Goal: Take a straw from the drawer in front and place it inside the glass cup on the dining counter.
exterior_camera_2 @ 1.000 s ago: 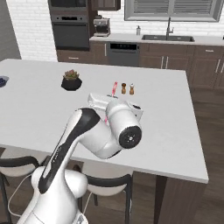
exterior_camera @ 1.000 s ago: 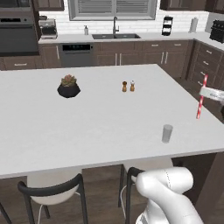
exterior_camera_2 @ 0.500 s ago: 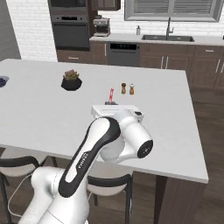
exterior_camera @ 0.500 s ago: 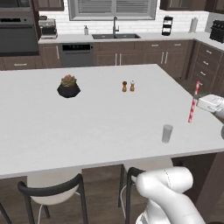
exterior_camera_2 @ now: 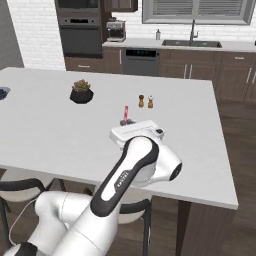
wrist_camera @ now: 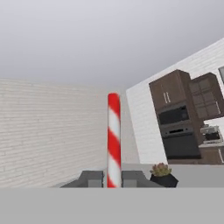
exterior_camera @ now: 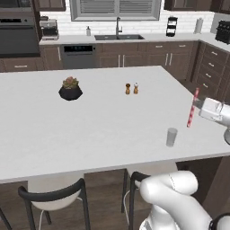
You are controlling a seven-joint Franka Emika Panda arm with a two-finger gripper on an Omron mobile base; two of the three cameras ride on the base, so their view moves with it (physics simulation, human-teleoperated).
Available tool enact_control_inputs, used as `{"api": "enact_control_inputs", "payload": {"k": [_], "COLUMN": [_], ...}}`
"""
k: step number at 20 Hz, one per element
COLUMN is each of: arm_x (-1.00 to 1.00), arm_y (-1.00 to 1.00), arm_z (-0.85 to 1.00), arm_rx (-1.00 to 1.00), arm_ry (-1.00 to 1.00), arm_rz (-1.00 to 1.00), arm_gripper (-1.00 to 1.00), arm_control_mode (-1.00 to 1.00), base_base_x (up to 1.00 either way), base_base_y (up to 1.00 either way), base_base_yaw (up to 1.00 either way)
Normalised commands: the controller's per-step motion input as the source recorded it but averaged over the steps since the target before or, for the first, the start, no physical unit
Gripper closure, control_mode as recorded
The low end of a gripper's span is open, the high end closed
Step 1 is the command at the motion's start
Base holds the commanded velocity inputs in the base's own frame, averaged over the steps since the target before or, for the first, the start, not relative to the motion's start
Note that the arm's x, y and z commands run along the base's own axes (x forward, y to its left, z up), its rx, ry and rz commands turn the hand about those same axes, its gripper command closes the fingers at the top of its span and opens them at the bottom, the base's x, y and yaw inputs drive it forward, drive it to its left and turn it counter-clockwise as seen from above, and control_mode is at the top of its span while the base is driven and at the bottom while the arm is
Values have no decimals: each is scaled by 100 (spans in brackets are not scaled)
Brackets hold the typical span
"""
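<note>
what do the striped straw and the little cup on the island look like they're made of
Straw: probably paper or plastic, matte, with red and white spiral stripes and no shine. Glass cup: looks like clear greyish glass, since the white dining counter shows faintly through it, though clear plastic is possible.

Straw carried closer to the glass cup, still held at a slight lean.

Over the last second the gripper (wrist_camera: pixel 113 178), clamped on the straw (exterior_camera: pixel 192 108), has swung in from the right edge of the surface (exterior_camera: pixel 90 126) toward the glass cup (exterior_camera: pixel 171 137). The straw still leans slightly, and appears to stand just behind and right of the cup.
</note>
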Motion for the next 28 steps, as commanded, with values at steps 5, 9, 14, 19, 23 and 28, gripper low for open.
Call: {"api": "enact_control_inputs", "payload": {"k": [5, 9, 14, 19, 23, 28], "arm_x": [32, 32, 31, 3, 1, 29], "arm_y": [0, -6, 0, 0, 0, 3], "arm_z": [-34, -26, -22, -19, -27, -18], "arm_rx": [-1, -6, -6, -3, 0, 0], "arm_ry": [0, 0, 0, 0, 0, 1], "arm_rz": [11, 2, 1, 0, 0, 0], "arm_gripper": [100, 100, 100, 100, 100, 100], "arm_control_mode": [-100, -100, -100, -100, -100, -100], "base_base_x": [0, 0, 0, 0, 0, 0], "base_base_y": [0, 0, 0, 0, 0, 0], "base_base_yaw": [0, 0, 0, 0, 0, 0]}}
